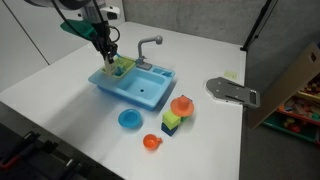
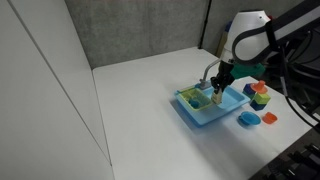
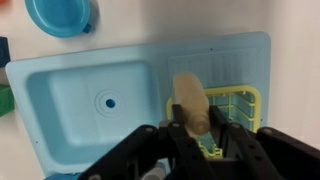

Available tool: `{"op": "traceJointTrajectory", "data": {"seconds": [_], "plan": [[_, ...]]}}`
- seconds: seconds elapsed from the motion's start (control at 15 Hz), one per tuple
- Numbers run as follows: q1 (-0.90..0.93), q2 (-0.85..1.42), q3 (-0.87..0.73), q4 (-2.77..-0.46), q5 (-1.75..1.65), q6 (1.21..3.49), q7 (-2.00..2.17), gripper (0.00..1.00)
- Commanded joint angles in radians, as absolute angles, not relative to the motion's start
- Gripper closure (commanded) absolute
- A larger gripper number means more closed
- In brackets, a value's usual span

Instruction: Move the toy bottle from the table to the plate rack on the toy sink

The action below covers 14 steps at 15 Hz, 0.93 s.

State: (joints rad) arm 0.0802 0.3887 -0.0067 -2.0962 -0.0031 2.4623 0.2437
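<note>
wrist view shows the gripper clamped around the toy bottle. the bottle hangs over the plate rack at one end of the toy sink, clear of the table. this looks like the placing step. whether the bottle touches the rack slots is hard to tell; it seems just above them. the next move calls for a slow descent until the bottle rests in the rack, then parting the fingers and lifting straight up, away from the faucet.
</note>
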Motion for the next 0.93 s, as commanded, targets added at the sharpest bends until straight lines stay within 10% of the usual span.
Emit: {"op": "traceJointTrajectory", "data": {"seconds": [0.0, 0.87], "plan": [[0.096, 0.393, -0.025, -2.071, -0.020, 2.399, 0.285, 0.90], [0.098, 0.438, -0.020, -2.099, -0.024, 2.491, 0.255, 0.90]]}}
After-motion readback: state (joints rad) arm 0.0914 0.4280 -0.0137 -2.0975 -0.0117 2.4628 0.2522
